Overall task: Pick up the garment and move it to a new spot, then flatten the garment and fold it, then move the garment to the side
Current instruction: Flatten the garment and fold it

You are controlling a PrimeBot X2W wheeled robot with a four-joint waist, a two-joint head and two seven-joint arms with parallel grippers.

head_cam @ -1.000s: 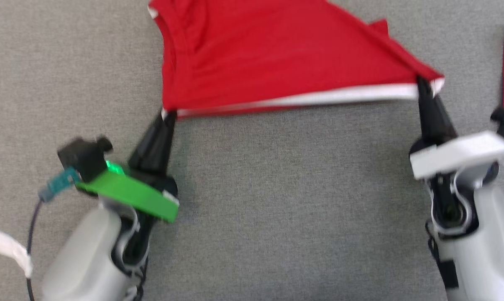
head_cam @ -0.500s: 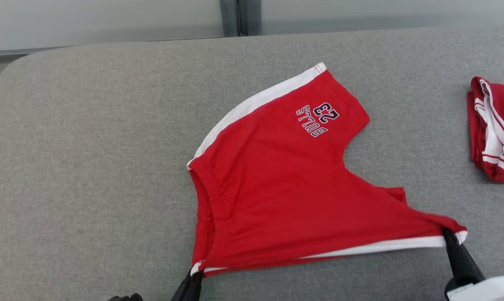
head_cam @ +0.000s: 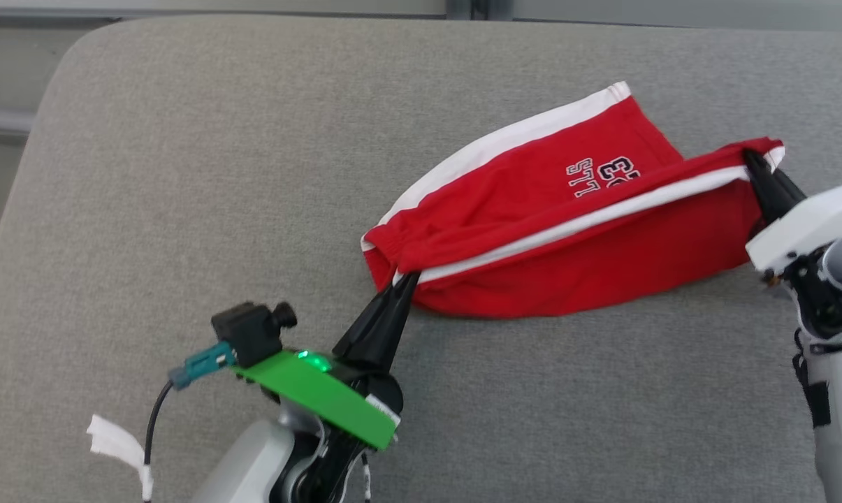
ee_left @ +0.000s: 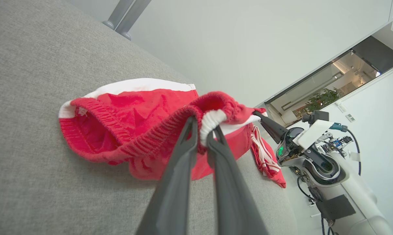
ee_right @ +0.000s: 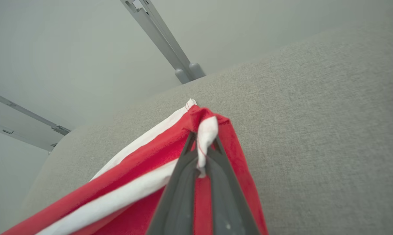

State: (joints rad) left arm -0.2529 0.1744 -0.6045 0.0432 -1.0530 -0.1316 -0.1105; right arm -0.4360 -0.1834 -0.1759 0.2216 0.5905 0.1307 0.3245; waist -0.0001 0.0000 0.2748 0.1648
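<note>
Two red garments (head_cam: 567, 237) (ee_left: 268, 156), one grey surface (head_cam: 183, 209)

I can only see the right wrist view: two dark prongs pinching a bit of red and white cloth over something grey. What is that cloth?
Observer: It's a pair of red shorts; the head view shows dark lettering printed on one leg.
Operator: Is anything holding the other end?
Observer: Yes. In the left wrist view the left jaws are shut on the elastic waistband, right at its white stripe.
Operator: So is it hanging in the air?
Observer: Not entirely. The head view shows it slung between the two arms, with its lower fold lying on the grey cushion.
</note>
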